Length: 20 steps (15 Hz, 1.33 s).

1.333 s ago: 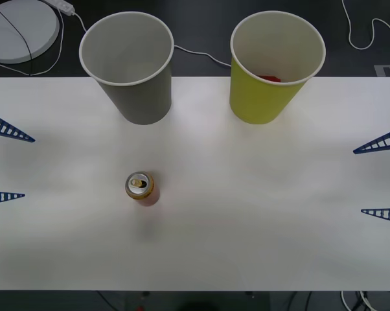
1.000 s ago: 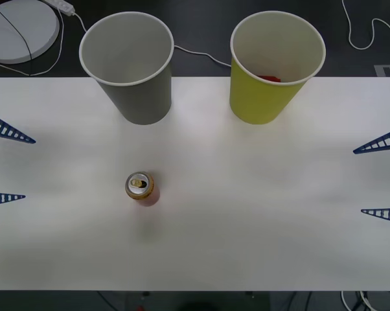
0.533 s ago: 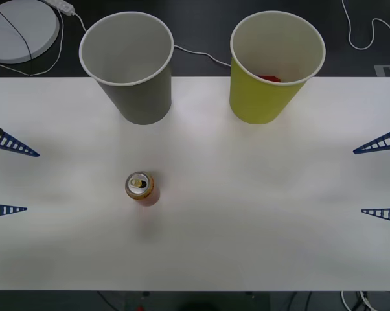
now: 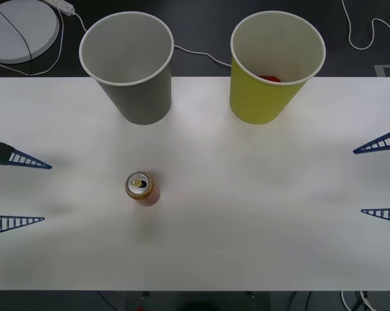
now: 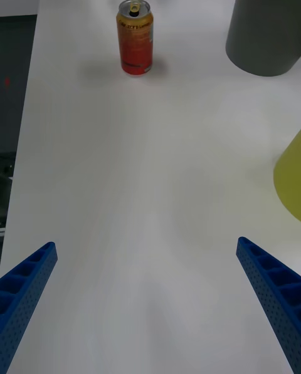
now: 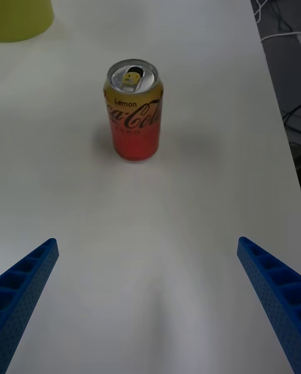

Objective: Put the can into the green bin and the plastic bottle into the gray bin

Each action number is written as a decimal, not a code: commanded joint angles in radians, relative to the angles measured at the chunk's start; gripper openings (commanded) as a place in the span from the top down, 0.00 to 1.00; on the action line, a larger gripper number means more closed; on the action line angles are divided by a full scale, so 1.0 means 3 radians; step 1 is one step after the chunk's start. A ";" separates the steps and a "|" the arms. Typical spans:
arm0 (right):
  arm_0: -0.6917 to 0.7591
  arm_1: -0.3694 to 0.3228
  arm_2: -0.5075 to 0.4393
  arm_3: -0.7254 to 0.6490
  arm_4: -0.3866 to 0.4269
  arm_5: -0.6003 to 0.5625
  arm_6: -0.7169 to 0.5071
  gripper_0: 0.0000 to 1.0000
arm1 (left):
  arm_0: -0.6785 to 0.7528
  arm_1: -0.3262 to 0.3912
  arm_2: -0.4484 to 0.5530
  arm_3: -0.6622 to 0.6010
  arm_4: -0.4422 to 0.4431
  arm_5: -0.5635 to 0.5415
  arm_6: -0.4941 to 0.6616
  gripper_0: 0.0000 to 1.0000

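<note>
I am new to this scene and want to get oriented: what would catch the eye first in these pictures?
The can, gold and orange-red, stands upright alone on the white table. Behind it, at the table's far edge, stand the gray bin to the left and the green bin to the right. The left gripper is open near the can, and the right gripper waits open at the right edge.

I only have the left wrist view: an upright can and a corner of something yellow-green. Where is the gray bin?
Observer: The gray bin stands at the table's far edge, beyond the can.
Operator: Anything inside the green bin?
Observer: Something red lies at the bottom of the green bin.
Operator: Where are the grippers?
Observer: The right gripper is open at the table's right edge, far from the can; the left gripper, also open, is nearer it.
</note>
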State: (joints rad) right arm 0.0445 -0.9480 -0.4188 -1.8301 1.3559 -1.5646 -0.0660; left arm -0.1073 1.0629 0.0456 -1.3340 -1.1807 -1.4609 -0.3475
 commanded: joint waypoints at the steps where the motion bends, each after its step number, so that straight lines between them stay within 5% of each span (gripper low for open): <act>1: 0.0000 0.0000 0.0000 0.0000 0.0000 0.0000 0.0000 0.00 | -0.0031 -0.0010 -0.0275 0.0290 0.0351 0.0078 -0.0294 0.00; 7: 0.0000 0.0000 0.0000 0.0000 0.0000 0.0000 0.0000 0.00 | -0.0189 -0.0173 -0.0709 0.0883 0.0898 0.0089 -0.0821 0.00; 20: 0.0000 0.0000 0.0000 0.0000 0.0000 0.0000 0.0000 0.00 | -0.0189 -0.0766 -0.0975 0.1031 0.1077 0.0600 -0.1148 0.00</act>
State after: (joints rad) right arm 0.0445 -0.9480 -0.4188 -1.8301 1.3559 -1.5646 -0.0659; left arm -0.1633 0.8431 -0.2426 -1.0258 -0.8612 -1.2868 -0.6875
